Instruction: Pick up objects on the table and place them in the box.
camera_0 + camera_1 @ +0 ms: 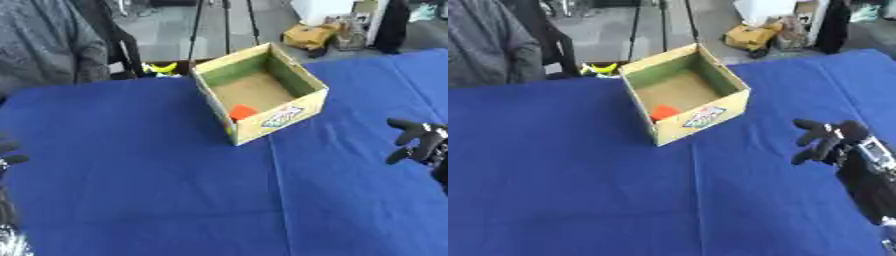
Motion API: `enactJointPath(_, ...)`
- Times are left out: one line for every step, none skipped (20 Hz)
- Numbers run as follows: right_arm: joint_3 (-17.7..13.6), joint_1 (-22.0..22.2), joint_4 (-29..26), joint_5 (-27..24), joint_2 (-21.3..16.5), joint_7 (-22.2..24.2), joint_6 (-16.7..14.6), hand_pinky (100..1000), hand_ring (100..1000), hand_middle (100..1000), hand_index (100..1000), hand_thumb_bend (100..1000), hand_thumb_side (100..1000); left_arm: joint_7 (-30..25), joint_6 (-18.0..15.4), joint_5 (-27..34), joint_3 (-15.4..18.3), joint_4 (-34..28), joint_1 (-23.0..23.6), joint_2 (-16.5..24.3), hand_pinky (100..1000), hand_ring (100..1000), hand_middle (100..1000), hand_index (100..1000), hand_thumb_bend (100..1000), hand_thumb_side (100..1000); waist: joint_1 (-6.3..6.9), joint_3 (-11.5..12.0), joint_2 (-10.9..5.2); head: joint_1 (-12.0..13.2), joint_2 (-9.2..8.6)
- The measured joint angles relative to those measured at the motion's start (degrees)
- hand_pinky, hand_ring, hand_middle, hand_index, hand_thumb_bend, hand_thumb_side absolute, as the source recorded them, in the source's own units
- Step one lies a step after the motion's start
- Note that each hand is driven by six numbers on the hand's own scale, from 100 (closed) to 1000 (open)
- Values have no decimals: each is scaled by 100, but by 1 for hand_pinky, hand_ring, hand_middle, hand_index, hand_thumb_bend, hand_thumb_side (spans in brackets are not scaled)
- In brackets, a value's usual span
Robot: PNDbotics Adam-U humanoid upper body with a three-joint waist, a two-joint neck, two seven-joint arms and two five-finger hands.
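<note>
While an open cardboard box (260,92) sat toward the far middle of the blue-covered desk (157,175), the robot's right hand (830,141) hung above the cloth at the right side, well apart from the box, its dark fingers (805,123) spread and relaxed, holding nothing. One object lay inside the box: an orange-red piece (241,111) resting on the brown floor in the near corner, against the front wall that carried a colourful printed label (282,116). The box stood upright, turned at an angle to the desk's edge, with green inner walls. Of the left hand (10,159) only a few dark fingertips showed at the left edge of the left eye view, well above the cloth; whether it was spread or curled could not be told. No other loose object was seen on the blue cloth itself. Beyond the far edge, just behind the box, a small yellow and green thing (161,68) sat low to the left of the black legs of a stand (197,30).
</note>
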Motion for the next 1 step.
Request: enactJointPath(0,0,0,0,0,-1,-1,553,928,558,457,100,876,-8,-3,0,0,0,0,-1,507,606,605,724,275,1000,0,-2,0,9,0)
